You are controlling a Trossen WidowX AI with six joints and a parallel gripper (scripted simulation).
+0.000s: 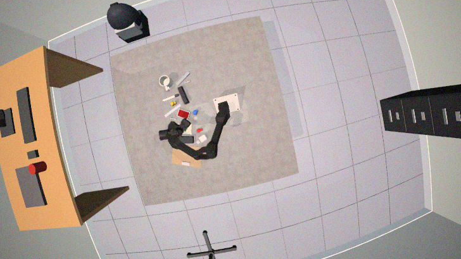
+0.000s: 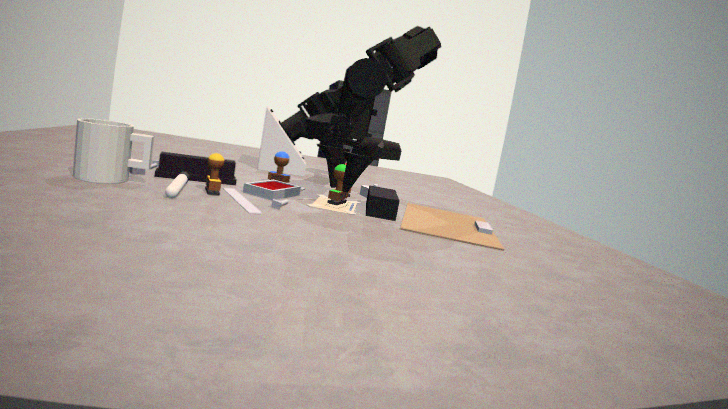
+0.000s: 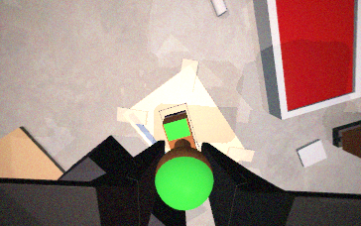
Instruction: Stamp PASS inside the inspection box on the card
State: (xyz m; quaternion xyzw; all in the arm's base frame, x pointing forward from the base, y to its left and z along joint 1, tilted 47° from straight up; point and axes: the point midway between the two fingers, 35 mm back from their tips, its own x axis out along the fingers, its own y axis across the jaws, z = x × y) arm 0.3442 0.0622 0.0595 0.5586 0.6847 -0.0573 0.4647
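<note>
My gripper (image 2: 339, 185) (image 3: 182, 147) is shut on the green-topped stamp (image 2: 340, 169) (image 3: 183, 183), holding its brown handle. The stamp is about upright over the cream card (image 2: 320, 203) (image 3: 179, 91), which is taped down at its corners. In the wrist view the stamp's base lies within the thin box outline (image 3: 173, 107) on the card. The base is at or just above the card; contact cannot be told. The base hides most of the box inside, so no print can be made out there. The red ink pad (image 1: 183, 113) (image 2: 272, 186) (image 3: 317, 59) lies open beside the card.
A black block (image 2: 381, 203) stands close to the card, with a tan board (image 2: 440, 224) beyond it. A blue-topped stamp (image 1: 195, 111) (image 2: 281, 159), a yellow-topped stamp (image 1: 173, 103) (image 2: 215, 159), a red-topped item (image 1: 199, 130) and a mug (image 1: 164, 81) (image 2: 102, 151) stand around.
</note>
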